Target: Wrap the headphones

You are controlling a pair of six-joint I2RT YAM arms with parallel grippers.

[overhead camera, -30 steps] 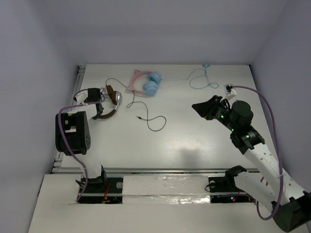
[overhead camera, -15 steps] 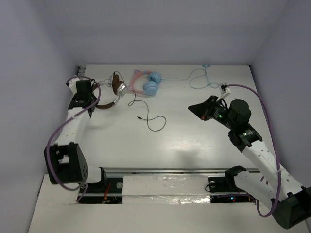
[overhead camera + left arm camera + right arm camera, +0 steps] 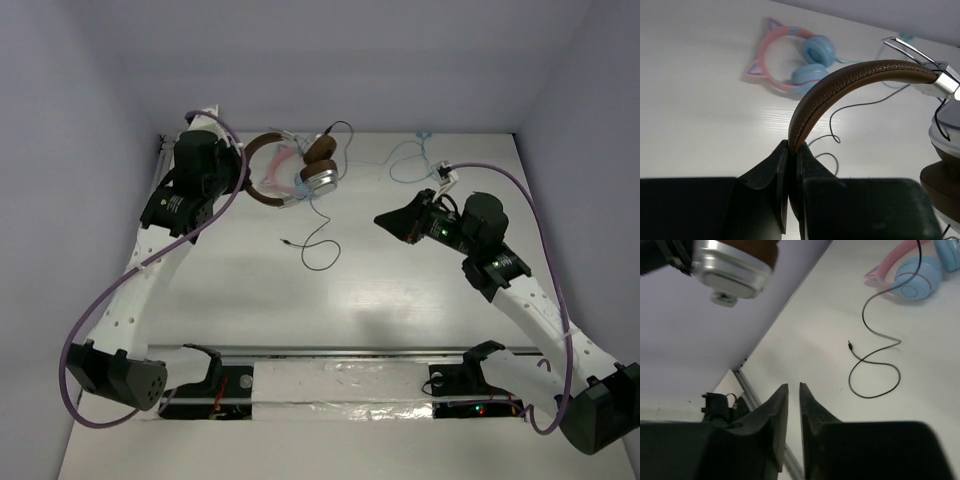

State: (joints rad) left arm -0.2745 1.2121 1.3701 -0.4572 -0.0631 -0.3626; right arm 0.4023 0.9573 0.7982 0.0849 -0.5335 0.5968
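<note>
My left gripper [image 3: 243,180] is shut on the dark brown headband [image 3: 262,172] of the headphones and holds them in the air over the back of the table. In the left wrist view the jaws [image 3: 792,147] pinch the headband [image 3: 850,76]. The silver-grey ear cups [image 3: 318,168] hang to the right, and one shows in the right wrist view [image 3: 732,270]. The thin black cable [image 3: 318,240] trails down to the table and ends in a plug [image 3: 850,344]. My right gripper [image 3: 385,220] hovers to the right of the cable, its jaws [image 3: 794,387] almost together and empty.
Pink-and-blue cat-ear headphones [image 3: 790,65] lie on the table under the lifted headphones, partly hidden in the top view. Their light blue cable [image 3: 410,160] curls at the back right. A metal rail [image 3: 340,352] runs along the near edge. Walls enclose the table.
My left arm has lifted the headphones off the table's left side and swung them up and to the right, over the cat-ear headphones. My right gripper has moved a little left.
</note>
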